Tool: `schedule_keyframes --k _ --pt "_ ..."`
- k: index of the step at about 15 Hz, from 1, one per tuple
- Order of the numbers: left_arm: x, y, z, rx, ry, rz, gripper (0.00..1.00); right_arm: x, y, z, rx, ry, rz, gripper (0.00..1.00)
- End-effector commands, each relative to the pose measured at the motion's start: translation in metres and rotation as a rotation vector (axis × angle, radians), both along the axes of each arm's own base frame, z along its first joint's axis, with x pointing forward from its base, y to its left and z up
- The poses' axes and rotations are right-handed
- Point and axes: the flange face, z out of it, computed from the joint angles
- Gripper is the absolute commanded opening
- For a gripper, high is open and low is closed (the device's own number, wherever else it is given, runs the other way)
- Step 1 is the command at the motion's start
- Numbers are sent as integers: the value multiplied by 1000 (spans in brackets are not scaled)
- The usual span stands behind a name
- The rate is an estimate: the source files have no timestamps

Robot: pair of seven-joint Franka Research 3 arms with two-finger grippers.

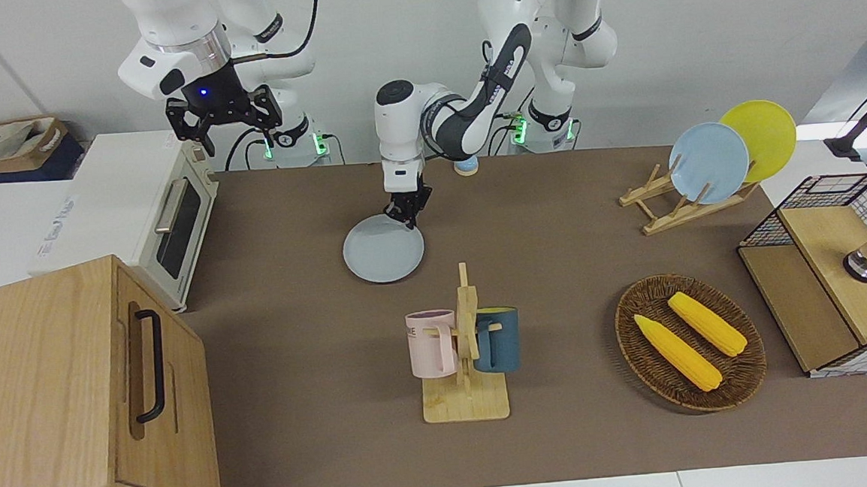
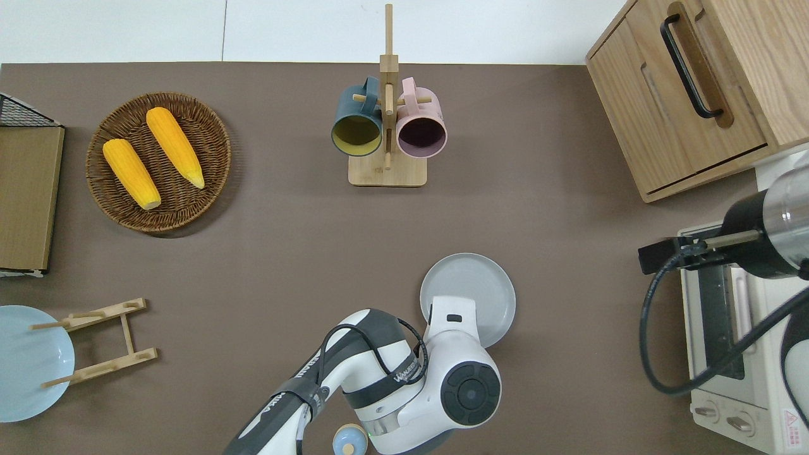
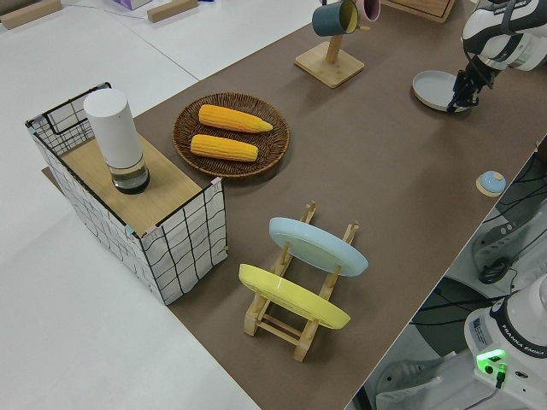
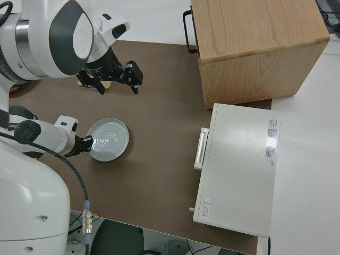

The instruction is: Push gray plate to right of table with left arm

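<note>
The gray plate [image 1: 383,258] lies flat on the brown table [image 1: 295,320], nearer to the robots than the mug rack; it also shows in the overhead view [image 2: 473,292], the left side view [image 3: 432,87] and the right side view [image 4: 109,139]. My left gripper [image 1: 405,215] is shut and low, its tips against the plate's rim on the side toward the left arm's end. In the overhead view its wrist hides it. It also shows in the left side view [image 3: 461,101] and the right side view [image 4: 86,144]. My right gripper [image 1: 223,122] is open and parked.
A mug rack [image 1: 464,347] holds a pink and a dark blue mug. A white toaster oven [image 1: 169,222] and a wooden cabinet [image 1: 74,401] stand at the right arm's end. A corn basket [image 1: 689,342], a plate rack [image 1: 707,163] and a wire shelf [image 1: 834,272] stand at the left arm's end.
</note>
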Motion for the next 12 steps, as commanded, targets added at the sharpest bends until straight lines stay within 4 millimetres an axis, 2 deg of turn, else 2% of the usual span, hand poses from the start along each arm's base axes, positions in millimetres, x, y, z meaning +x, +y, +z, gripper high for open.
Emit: schedule_keyframes --k 1,3,7,12 --pt "0 -24 -10 23 10 26 0 -3 -2 4 9 4 -6 983" --pt "-4 -28 -15 30 -1 35 0 -3 -2 4 9 4 -6 983" --pt "-2 -42 -11 23 -4 49 0 -3 -2 4 9 4 -4 983" --pt "2 -43 -7 16 -8 54 14 -3 -2 4 9 4 -4 983"
